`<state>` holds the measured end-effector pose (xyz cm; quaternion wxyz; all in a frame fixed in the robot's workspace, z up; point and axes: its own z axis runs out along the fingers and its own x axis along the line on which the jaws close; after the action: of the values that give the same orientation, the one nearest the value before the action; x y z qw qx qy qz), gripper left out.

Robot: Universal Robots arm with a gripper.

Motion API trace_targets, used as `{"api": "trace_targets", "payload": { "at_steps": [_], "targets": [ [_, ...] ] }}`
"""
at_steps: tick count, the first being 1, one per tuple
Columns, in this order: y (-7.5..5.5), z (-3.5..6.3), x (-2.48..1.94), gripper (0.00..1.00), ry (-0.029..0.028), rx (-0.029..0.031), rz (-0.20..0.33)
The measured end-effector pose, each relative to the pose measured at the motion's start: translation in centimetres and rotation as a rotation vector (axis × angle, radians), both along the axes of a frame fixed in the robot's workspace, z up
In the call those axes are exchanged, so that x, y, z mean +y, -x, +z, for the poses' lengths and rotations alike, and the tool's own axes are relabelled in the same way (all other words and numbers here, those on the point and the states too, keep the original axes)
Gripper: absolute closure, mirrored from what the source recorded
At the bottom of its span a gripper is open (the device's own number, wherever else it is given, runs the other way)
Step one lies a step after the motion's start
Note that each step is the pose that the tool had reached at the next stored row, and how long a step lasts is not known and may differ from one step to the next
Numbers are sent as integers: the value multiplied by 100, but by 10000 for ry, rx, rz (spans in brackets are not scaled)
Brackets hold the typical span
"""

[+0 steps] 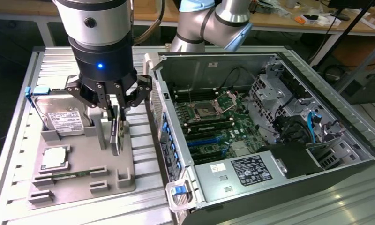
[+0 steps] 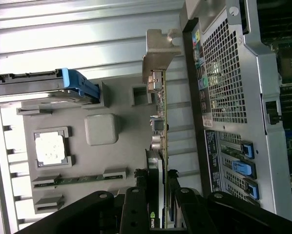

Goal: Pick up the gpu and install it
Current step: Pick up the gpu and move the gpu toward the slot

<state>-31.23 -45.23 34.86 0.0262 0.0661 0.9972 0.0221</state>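
Observation:
The gpu point(image 1: 116, 135) stands on edge over the grey fixture tray point(image 1: 81, 190), to the exterior view's left of the open computer case point(image 1: 269, 117). My gripper point(image 1: 117, 108) comes straight down on it, one finger on each face of the card, shut on its upper edge. In the wrist view the gpu point(image 2: 160, 131) shows edge-on, its silver bracket point(image 2: 158, 53) at the far end, and the black fingers point(image 2: 136, 207) of my gripper point(image 2: 158, 209) press its two sides. Whether the card's lower edge still rests in the tray holder I cannot tell.
On the tray lie a silver hard drive point(image 1: 62, 119), a processor point(image 1: 55, 158) and a narrow memory stick point(image 1: 69, 176). The case's motherboard point(image 1: 215, 126) lies exposed, and the case wall point(image 1: 159, 122) stands close beside the card. Workbenches and cables lie behind.

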Motion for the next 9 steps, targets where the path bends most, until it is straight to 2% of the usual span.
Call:
{"api": "trace_targets", "payload": {
  "at_steps": [9],
  "targets": [
    [0, 33, 0, 73, 1, 1, -7]
  ]
}}
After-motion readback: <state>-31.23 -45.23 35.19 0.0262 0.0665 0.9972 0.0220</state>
